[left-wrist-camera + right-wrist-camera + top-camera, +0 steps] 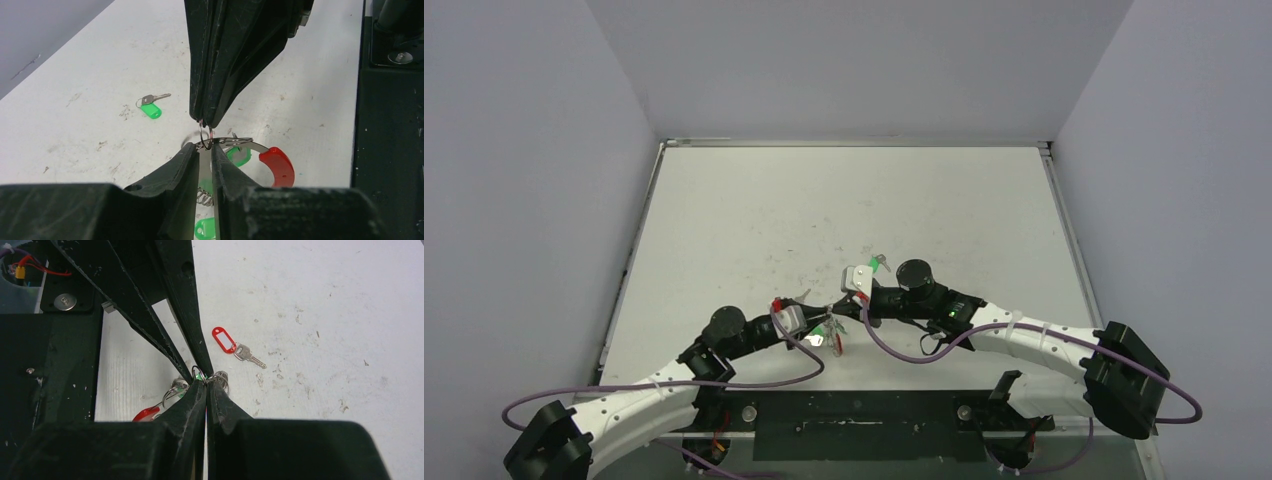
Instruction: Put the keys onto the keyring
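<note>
My left gripper (205,146) is part open around the flat silver band of the keyring (276,165), whose red arc curves to the right. My right gripper (206,382) is shut on a small silver ring (205,134) that sits right at that band. The two grippers meet tip to tip well above the table (824,220). Two green tags (239,155) hang by the keyring. A loose key with a green tag (150,107) lies on the table, and it also shows in the top view (881,264). A key with a red tag (231,346) lies loose too.
A black plate (864,425) with the arm bases runs along the near edge. Purple cables (894,350) loop beside both arms. Grey walls (544,200) close in the table on three sides.
</note>
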`<act>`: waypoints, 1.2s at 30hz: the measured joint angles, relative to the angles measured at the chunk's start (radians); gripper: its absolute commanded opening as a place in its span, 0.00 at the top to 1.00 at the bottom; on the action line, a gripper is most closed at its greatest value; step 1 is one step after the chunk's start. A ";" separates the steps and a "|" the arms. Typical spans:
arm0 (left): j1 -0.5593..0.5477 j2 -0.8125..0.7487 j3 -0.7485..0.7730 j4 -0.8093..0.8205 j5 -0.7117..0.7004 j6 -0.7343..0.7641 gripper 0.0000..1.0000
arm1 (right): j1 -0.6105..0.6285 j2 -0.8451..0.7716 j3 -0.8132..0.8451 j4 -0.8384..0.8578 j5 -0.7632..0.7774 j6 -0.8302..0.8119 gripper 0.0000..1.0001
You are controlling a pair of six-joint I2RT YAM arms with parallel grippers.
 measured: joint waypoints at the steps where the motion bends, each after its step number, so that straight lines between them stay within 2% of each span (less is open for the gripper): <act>1: 0.000 0.011 0.000 0.007 0.002 0.001 0.87 | 0.000 0.000 0.000 0.002 0.000 0.001 1.00; 3: 0.000 0.027 0.000 0.019 0.003 0.001 0.87 | 0.000 0.000 0.000 0.002 0.000 0.003 1.00; 8: 0.000 0.040 0.000 0.034 0.004 0.000 0.78 | 0.000 0.000 -0.001 0.002 0.000 0.004 1.00; 18: 0.000 0.040 0.000 0.047 0.005 -0.005 0.82 | 0.000 0.000 -0.001 0.002 0.000 0.004 1.00; 24: 0.000 0.041 0.002 0.048 0.005 -0.016 0.90 | 0.000 0.000 -0.001 0.002 0.000 0.004 1.00; 27: 0.000 0.044 0.003 0.050 0.005 -0.021 0.88 | 0.000 0.000 -0.001 0.002 0.000 0.003 1.00; 30: 0.000 0.048 0.005 0.051 0.004 -0.026 0.79 | 0.000 0.000 -0.001 0.002 0.000 0.003 1.00; 36: 0.000 0.050 0.010 0.054 0.001 -0.042 0.82 | 0.000 0.000 -0.001 0.001 0.000 0.001 1.00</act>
